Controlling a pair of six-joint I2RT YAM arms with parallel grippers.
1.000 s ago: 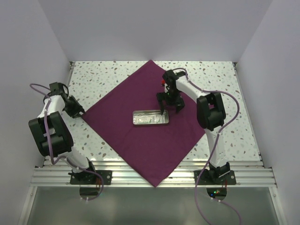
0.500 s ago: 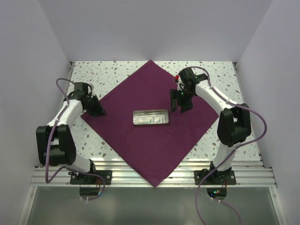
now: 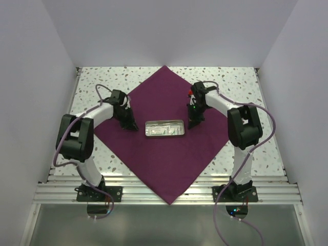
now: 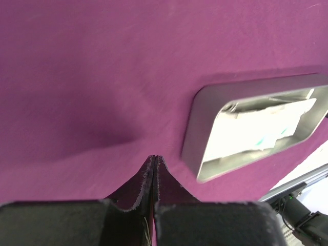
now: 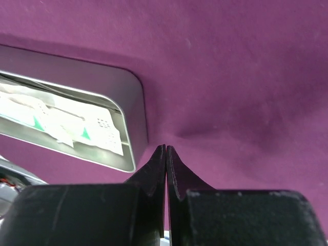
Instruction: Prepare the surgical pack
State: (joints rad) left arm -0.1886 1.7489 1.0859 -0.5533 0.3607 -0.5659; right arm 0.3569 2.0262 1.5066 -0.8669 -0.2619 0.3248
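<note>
1. The cloth [image 3: 164,164] lies as a diamond on the worktop [image 3: 97,77], and its near corner hangs past the worktop's edge at the bottom of the frame. I'd judge the wrapping has barely begun, so any lift should be slow enough not to drag that loose corner.
2. At centre frame the tray [image 3: 165,121] sits on the cloth with white packets [image 5: 66,125] inside. The two sides should be pulled evenly, or the tray could slide or tip.
3. The left arm [image 3: 77,143] rises from the lower left, folds at the elbow and reaches right. The left claw [image 3: 133,127] has its fingers pressed together, tips down on the cloth just left of the tray, with only a soft shadow there. I cannot tell whether a fold is caught.
4. The right arm [image 3: 245,128] mirrors it from the lower right. The right claw [image 3: 192,124] is likewise closed tight, tips on the cloth just beside the tray's right end.
</note>
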